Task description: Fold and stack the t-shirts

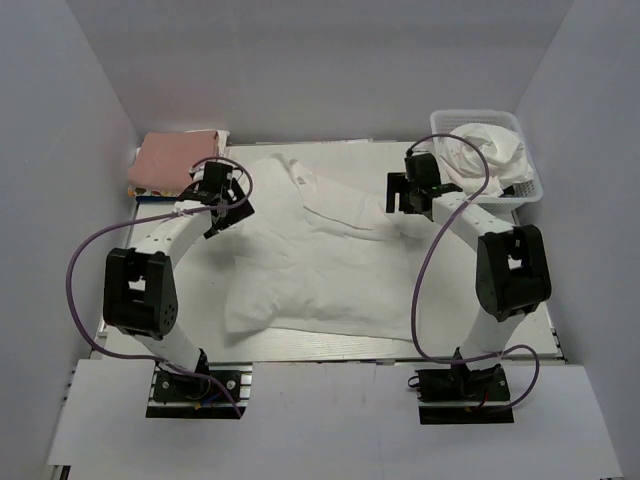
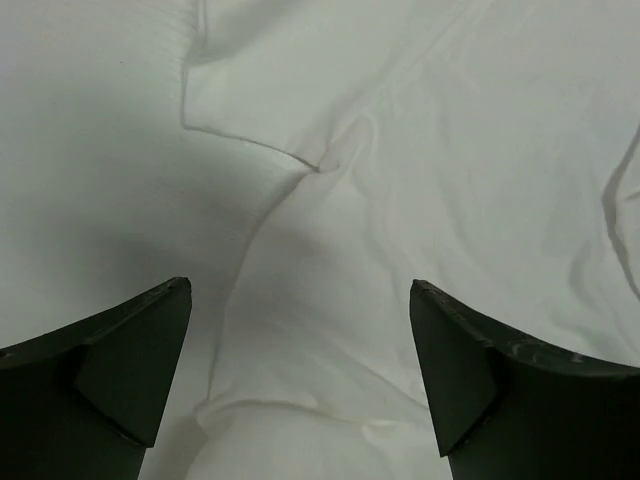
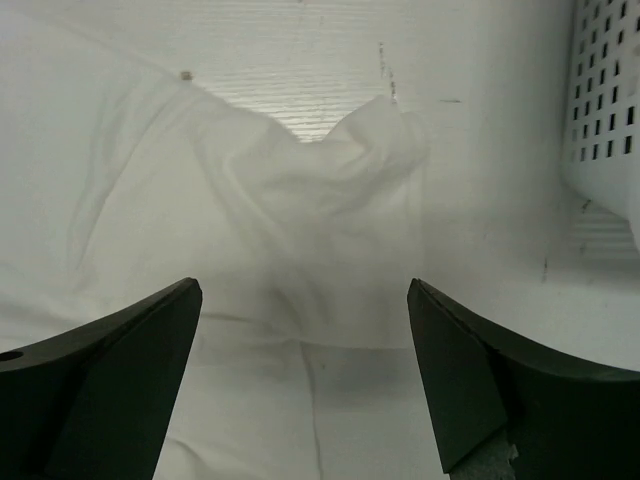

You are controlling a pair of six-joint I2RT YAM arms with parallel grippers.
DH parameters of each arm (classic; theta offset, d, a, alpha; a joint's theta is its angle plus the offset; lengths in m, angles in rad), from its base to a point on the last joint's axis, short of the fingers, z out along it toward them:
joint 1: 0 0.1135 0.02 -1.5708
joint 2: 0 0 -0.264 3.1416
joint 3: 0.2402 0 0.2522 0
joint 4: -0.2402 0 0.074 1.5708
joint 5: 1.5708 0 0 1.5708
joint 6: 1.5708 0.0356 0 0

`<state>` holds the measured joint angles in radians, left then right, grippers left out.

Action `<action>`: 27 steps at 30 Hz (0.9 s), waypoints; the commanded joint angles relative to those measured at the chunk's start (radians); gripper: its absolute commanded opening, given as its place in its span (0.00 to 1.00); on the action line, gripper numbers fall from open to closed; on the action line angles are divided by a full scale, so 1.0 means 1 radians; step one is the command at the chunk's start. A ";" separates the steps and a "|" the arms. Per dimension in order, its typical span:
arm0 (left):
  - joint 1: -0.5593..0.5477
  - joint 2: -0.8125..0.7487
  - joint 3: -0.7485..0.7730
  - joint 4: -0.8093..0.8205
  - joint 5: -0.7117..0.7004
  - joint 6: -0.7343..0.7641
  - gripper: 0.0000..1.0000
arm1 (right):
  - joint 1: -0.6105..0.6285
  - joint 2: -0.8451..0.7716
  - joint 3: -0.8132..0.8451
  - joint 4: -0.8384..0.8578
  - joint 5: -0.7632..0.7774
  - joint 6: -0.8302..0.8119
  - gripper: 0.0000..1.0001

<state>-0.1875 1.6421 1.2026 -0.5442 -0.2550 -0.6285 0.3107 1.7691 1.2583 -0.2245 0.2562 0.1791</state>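
Finds the t-shirt (image 1: pixel 310 270) spread mid-table, collar far, hem near, lying directly under and between left gripper (image 2: pixel 300 288) and right gripper (image 3: pixel 305 285), both gaping empty above its far sleeves, left closer to the collar.

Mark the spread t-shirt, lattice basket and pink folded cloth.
spread t-shirt (image 1: pixel 330 265), top view, middle of its body.
lattice basket (image 3: pixel 605 110), right wrist view, its perforated side wall.
pink folded cloth (image 1: pixel 178 162), top view, centre of its top face.
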 commanded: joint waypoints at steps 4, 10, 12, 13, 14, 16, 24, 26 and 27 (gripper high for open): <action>-0.018 -0.137 -0.060 0.119 0.184 0.018 1.00 | 0.010 -0.102 -0.009 0.094 -0.138 0.010 0.90; -0.027 -0.082 -0.142 0.190 0.408 0.006 1.00 | 0.030 -0.100 -0.070 0.179 -0.297 -0.026 0.90; -0.038 -0.073 -0.178 0.178 0.439 0.006 1.00 | 0.042 -0.067 -0.047 0.156 -0.319 -0.046 0.90; -0.047 -0.064 -0.198 0.178 0.451 0.006 1.00 | 0.050 -0.022 -0.016 0.143 -0.316 -0.052 0.90; -0.047 -0.064 -0.219 0.178 0.465 -0.008 1.00 | 0.059 -0.004 0.013 0.140 -0.302 -0.052 0.90; -0.067 -0.064 -0.288 0.211 0.476 -0.028 1.00 | 0.062 0.071 0.065 0.136 -0.302 -0.041 0.90; -0.089 0.050 -0.281 0.188 0.340 -0.047 1.00 | 0.050 0.279 0.224 0.031 -0.269 0.195 0.90; -0.066 0.137 -0.215 0.086 0.291 -0.046 1.00 | 0.047 0.285 0.205 0.004 -0.261 0.238 0.90; -0.055 0.172 -0.133 0.051 0.242 -0.046 1.00 | 0.033 0.285 0.184 -0.009 -0.224 0.258 0.90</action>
<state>-0.2642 1.7004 0.9894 -0.4038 0.1406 -0.6838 0.3645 2.0590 1.4544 -0.1757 -0.0212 0.3283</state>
